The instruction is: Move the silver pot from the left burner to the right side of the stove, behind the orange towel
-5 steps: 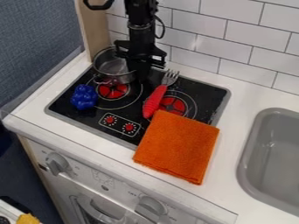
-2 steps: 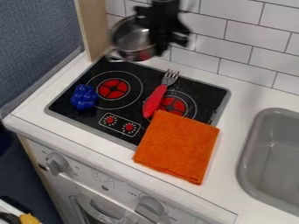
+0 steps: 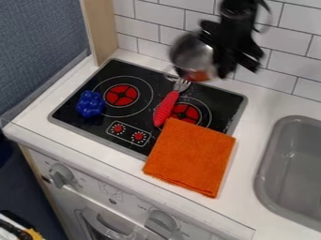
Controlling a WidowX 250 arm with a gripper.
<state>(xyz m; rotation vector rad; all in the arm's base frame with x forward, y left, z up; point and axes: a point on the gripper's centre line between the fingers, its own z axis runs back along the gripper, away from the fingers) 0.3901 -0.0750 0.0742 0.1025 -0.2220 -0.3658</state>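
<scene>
You have the shiny pot (image 3: 193,57) up in the air at the far side, above the back of the black stove top (image 3: 100,123). Your gripper (image 3: 220,65) pinches its right side. Under the pot is the red fork (image 3: 167,107). The orange cloth (image 3: 190,157) lies nearer, and the blue toy (image 3: 91,104) sits left.

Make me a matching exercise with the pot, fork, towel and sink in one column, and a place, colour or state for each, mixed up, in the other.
A. Pot
B. Fork
C. Towel
D. Sink

1. Orange, partly on the counter
2. Grey, set into the counter
3. Held up by the gripper
4. Red-handled, lying on the stove

Pairs: A-3, B-4, C-1, D-2
</scene>
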